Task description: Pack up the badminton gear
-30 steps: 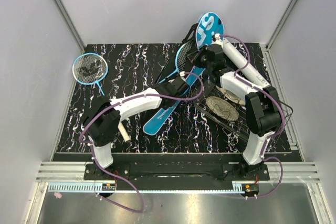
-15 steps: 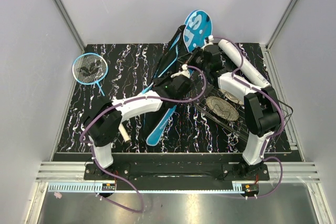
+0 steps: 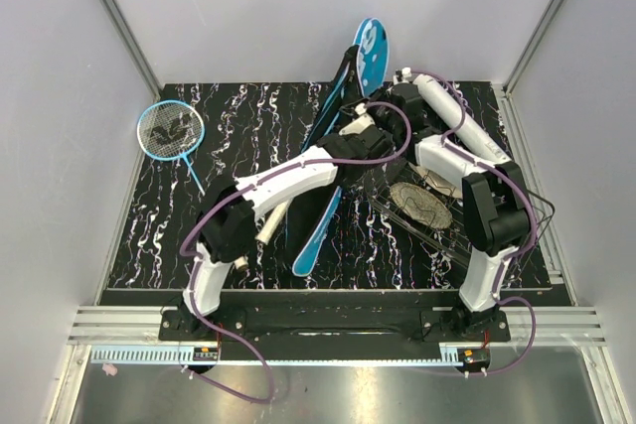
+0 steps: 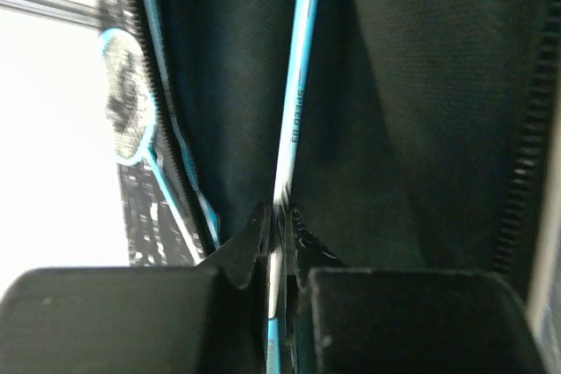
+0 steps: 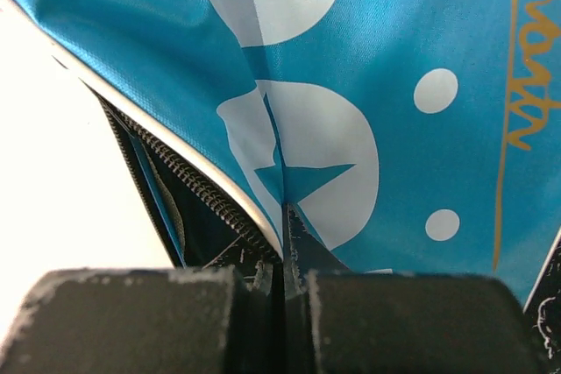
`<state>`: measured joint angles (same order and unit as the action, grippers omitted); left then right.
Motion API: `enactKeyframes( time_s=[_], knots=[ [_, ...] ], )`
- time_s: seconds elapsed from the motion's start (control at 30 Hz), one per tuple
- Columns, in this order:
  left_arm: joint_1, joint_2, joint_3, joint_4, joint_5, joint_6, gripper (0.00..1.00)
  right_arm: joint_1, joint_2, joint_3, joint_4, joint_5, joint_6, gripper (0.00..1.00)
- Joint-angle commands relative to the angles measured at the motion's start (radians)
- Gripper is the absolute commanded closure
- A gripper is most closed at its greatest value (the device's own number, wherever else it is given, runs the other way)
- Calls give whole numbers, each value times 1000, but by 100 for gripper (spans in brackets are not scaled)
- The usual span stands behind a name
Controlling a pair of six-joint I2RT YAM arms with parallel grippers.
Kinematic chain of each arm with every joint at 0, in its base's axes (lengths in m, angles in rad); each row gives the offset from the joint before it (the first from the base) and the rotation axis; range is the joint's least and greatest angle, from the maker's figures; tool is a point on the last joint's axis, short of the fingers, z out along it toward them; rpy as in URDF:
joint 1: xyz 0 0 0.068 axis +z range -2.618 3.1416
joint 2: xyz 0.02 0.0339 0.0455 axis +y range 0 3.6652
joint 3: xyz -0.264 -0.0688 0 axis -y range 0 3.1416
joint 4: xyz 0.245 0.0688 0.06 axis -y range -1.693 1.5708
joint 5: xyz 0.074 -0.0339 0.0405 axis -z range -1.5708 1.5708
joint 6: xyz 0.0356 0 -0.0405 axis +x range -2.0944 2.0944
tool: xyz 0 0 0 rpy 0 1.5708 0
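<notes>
The blue "SPORT" cover [image 3: 370, 55] is lifted on edge at the back of the table, its zip open and its black lining [image 4: 421, 102] showing. My right gripper [image 5: 282, 256] is shut on the cover's blue edge [image 5: 368, 85] by the zip. My left gripper [image 4: 279, 234] is shut on the thin light-blue shaft of a racket [image 4: 294, 102] that reaches into the open cover; in the top view it sits at the cover's mouth [image 3: 360, 136]. A second light-blue racket [image 3: 171, 131] lies flat at the far left. The white tube [image 3: 467, 131] lies at the right. No shuttlecock shows.
A black wire basket [image 3: 447, 211] with a round woven disc [image 3: 419, 204] stands at the right, close under my right arm. White walls close in the table on the left, back and right.
The cover has turned more edge-on, its head still held up at the back and its mouth now open. My left arm has reached further forward and right, carrying the racket shaft into the cover's opening.
</notes>
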<state>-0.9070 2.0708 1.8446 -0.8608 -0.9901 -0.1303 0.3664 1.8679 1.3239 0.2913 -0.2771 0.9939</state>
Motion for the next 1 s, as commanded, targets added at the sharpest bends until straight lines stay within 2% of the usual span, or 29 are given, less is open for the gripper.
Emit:
enactKeyframes(
  time_s=[0.0, 0.03, 0.07, 0.1, 0.2, 0.23, 0.27, 0.3, 0.37, 0.43, 0.5, 0.57, 0.63, 0.77, 0.97],
  knots=[
    [3, -93, 21, 11, 209, -230, 96, 68, 27, 12, -40, -134, 48, 100],
    [3, -113, -1, 23, 226, -226, 89, 66, 27, 14, -40, -134, 48, 100],
    [5, -161, -24, 52, 270, -220, 71, 66, 28, 20, -46, -134, 45, 100],
    [5, -190, -80, 69, 293, -209, 58, 65, 28, 21, -47, -131, 31, 100],
    [8, -328, -212, 160, 392, -166, 38, 49, 40, 41, -70, -123, 8, 100],
    [10, -394, -235, 173, 415, -161, 37, 42, 54, 44, -69, -141, 8, 100],
    [22, -428, -257, 183, 498, -160, 36, 39, 57, 43, -67, -145, 11, 100],
    [29, -466, -310, 196, 558, -149, 24, 36, 59, 46, -66, -152, 2, 100],
    [48, -581, -356, 210, 695, -153, 23, 32, 74, 54, -75, -158, -9, 100],
    [57, -690, -435, 217, 735, -167, 25, 32, 80, 54, -76, -165, -8, 100],
    [98, -744, -511, 212, 815, -196, 29, 32, 79, 52, -73, -159, -9, 100],
    [155, -797, -568, 216, 913, -222, 25, 34, 77, 51, -73, -157, -9, 100],
    [203, -817, -659, 244, 944, -267, 20, 32, 73, 55, -73, -155, -11, 100],
    [229, -781, -746, 313, 1093, -308, 20, 34, 68, 64, -87, -146, -21, 100],
    [229, -727, -821, 439, 1205, -334, 19, 32, 66, 78, -107, -149, -44, 100]
  ],
)
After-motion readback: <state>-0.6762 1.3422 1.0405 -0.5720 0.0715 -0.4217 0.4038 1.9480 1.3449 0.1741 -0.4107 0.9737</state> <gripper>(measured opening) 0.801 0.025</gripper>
